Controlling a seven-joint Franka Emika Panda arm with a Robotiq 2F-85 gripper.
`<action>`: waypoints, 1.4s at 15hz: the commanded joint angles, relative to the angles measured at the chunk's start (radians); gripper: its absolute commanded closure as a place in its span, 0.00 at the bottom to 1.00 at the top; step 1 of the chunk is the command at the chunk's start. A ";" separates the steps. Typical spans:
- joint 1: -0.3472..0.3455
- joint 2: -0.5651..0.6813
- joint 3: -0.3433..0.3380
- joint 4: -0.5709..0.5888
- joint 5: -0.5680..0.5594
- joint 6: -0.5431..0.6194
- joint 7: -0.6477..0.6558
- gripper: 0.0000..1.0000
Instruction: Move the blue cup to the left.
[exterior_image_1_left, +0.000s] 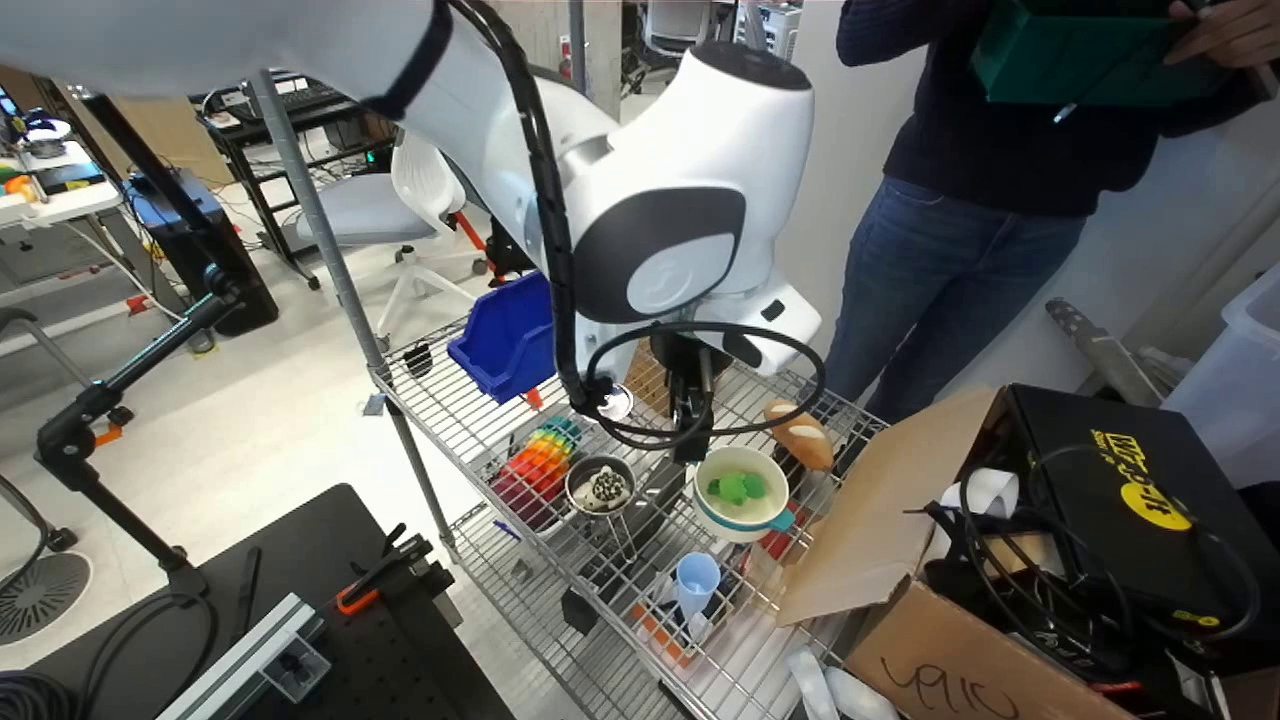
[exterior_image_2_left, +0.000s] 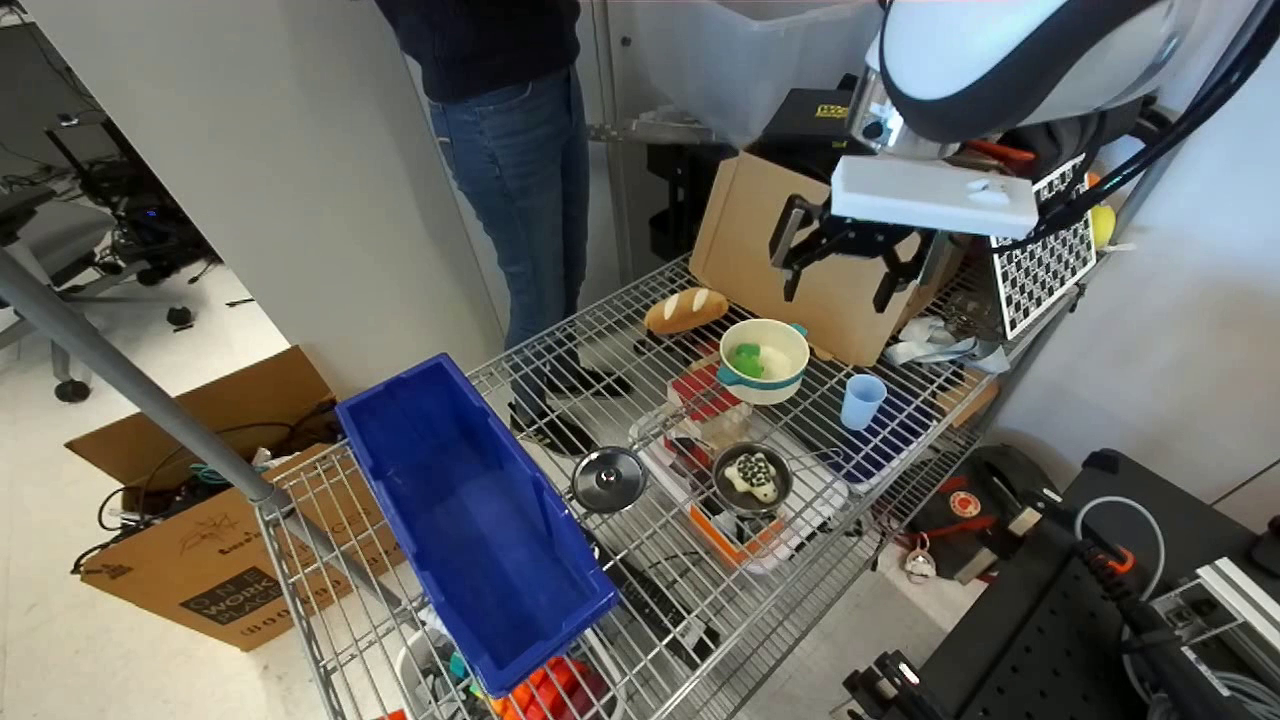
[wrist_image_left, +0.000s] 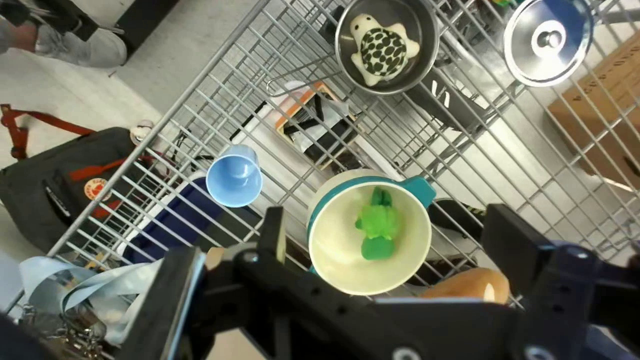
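Silver metal wire shelf (wrist_image_left: 202, 75), all views. White-&-grey robot arm (exterior_image_1_left: 690, 150) part-covers dk-blue rect. plastic bin (exterior_image_1_left: 505, 335) in an ext. view; in an ext. view bin (exterior_image_2_left: 480, 540) shows whole. Black 2-finger gripper (exterior_image_2_left: 836, 296) over shelf, jaws apart, clear in an ext. view & wrist view. Cream-&-teal round bowl (wrist_image_left: 332, 235) on shelf. Lt-blue plastic cup (wrist_image_left: 234, 180) upright betw. bowl & shelf edge, touching neither. Lumpy green toy (wrist_image_left: 377, 225) in bowl.
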 joint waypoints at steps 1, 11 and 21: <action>0.033 0.090 -0.050 0.064 -0.007 -0.008 0.031 0.00; 0.069 0.251 -0.146 0.130 -0.065 0.015 0.080 0.00; 0.139 0.404 -0.195 0.189 -0.158 0.001 0.201 0.00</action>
